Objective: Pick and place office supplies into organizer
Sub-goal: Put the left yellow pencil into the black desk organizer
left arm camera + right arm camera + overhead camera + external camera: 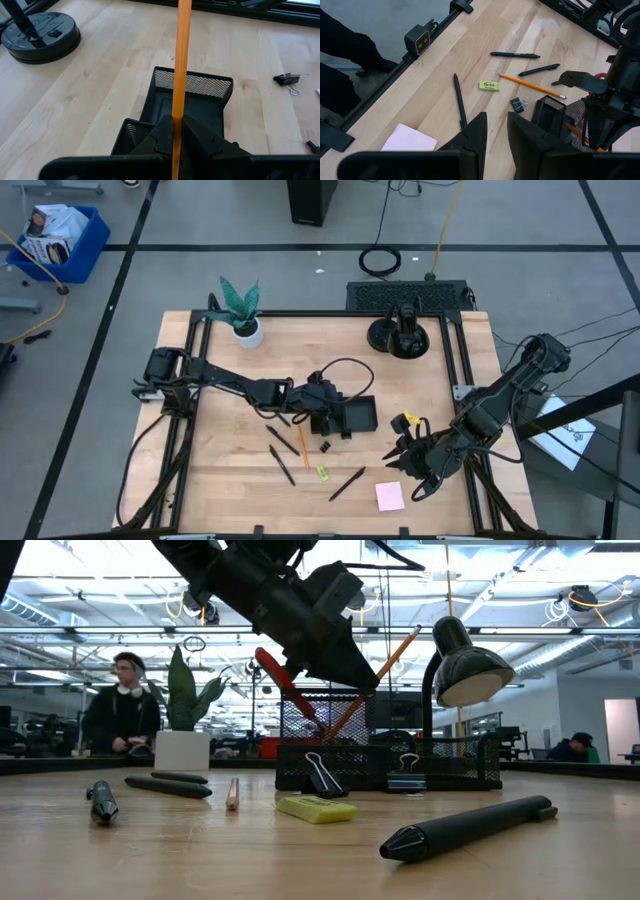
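My left gripper [358, 678] hangs over the black mesh organizer [192, 97], shut on an orange pencil [398, 650]. Red-handled scissors [280, 675] stand in the organizer. On the table near it lie another pencil [532, 86], black pens [460, 100] [538, 69] [515, 55], black clips [325, 776] [405, 771], a yellow-green piece [489, 85] and a pink sticky-note pad [390, 496]. My right gripper [495, 136] hovers above the table's near right part, open by a narrow gap with nothing between its fingers. My left gripper pinches the pencil near its middle [176, 112] between its two fingers. The fingers slant down from the table's left and lie across the pencil. The pencil is tilted, its upper end [414, 633] free and its lower end [340, 722] down behind the organizer's mesh wall.
A round black stand [405, 335] with a lamp head [462, 665] sits at the far side, and a green plant in a white pot [240, 315] at the far left. Black rails frame the table. A person [120, 705] is in the room behind.
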{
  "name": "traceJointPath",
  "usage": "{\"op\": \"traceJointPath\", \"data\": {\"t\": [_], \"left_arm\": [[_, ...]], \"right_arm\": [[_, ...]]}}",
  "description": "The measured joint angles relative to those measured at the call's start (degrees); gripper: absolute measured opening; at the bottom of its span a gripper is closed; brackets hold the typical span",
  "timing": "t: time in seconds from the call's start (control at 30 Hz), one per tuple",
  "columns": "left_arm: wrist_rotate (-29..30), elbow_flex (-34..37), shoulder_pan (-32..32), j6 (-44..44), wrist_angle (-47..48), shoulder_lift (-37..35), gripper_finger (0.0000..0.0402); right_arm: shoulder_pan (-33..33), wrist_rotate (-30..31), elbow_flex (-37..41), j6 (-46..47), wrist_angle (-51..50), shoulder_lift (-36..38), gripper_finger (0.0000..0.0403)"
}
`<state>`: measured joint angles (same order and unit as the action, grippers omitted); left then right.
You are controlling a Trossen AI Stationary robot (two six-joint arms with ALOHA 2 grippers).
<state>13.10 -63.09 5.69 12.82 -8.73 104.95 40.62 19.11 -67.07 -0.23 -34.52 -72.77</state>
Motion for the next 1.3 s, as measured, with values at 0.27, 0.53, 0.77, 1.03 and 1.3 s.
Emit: {"op": "traceJointPath", "data": {"t": [0.27, 0.53, 0.77, 1.03, 1.3], "left_arm": [[-0.02, 0.00, 0.00, 0.24, -0.01, 0.00, 0.0031], [-0.07, 0.02, 0.02, -0.22, -0.04, 0.00, 0.0043], [-0.02, 0.04, 0.02, -0.07, -0.02, 0.02, 0.0077], [0.27, 0.04, 0.02, -0.09, -0.04, 0.02, 0.0082], [0.42, 0.04, 0.02, -0.15, -0.37, 0.04, 0.0081]], "right_arm": [[0.00, -0.04, 0.00, 0.02, 0.00, 0.00, 0.0070], [0.00, -0.04, 0.00, 0.02, 0.00, 0.00, 0.0070], [0.00, -0.04, 0.00, 0.02, 0.00, 0.00, 0.0070], [-0.01, -0.04, 0.00, 0.03, 0.00, 0.00, 0.0070], [0.00, -0.04, 0.00, 0.02, 0.00, 0.00, 0.0070]]}}
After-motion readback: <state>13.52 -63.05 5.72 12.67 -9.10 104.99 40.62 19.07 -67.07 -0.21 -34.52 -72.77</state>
